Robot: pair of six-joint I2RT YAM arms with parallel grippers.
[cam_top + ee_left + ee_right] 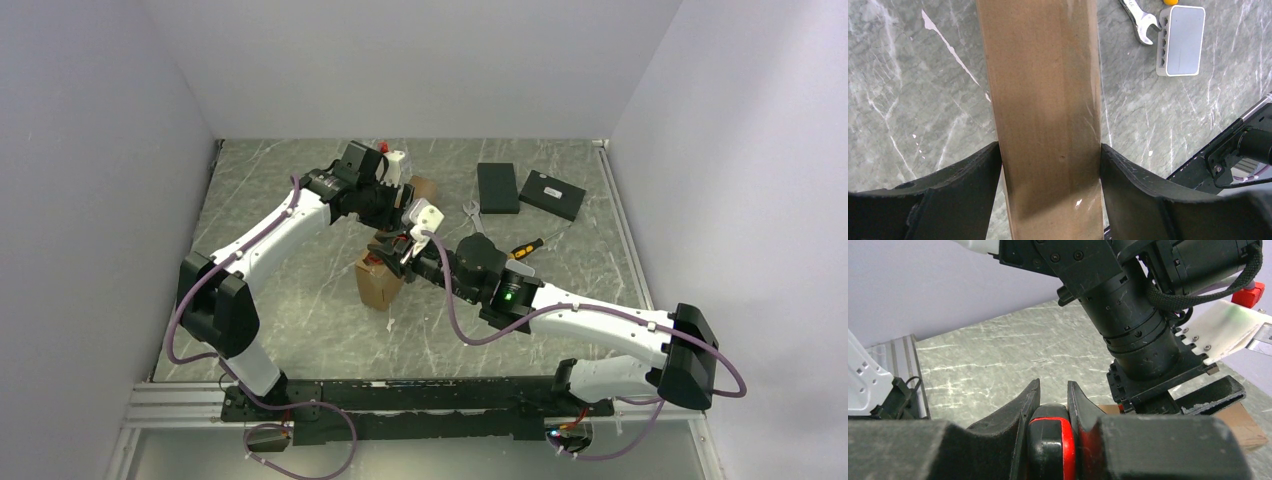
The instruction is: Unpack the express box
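Observation:
The brown cardboard express box [380, 284] stands raised at the table's middle. In the left wrist view it [1045, 100] runs as a long brown panel between my two fingers. My left gripper [1049, 152] is shut on it, both pads pressed on its sides; from above the gripper [385, 207] sits over the box's far end. My right gripper [397, 250] reaches in from the right at the box's top. It [1053, 390] is shut on a black and red object [1050, 440], whose lower part is hidden. A corner of the box [1243, 426] shows under the left arm.
Two small black boxes [497, 187] [552, 195] lie at the back right. A wrench [1139, 17] and a white device with a row of ports [1181, 40] lie beside the box. A screwdriver [526, 248] lies by the right arm. Walls close in on three sides.

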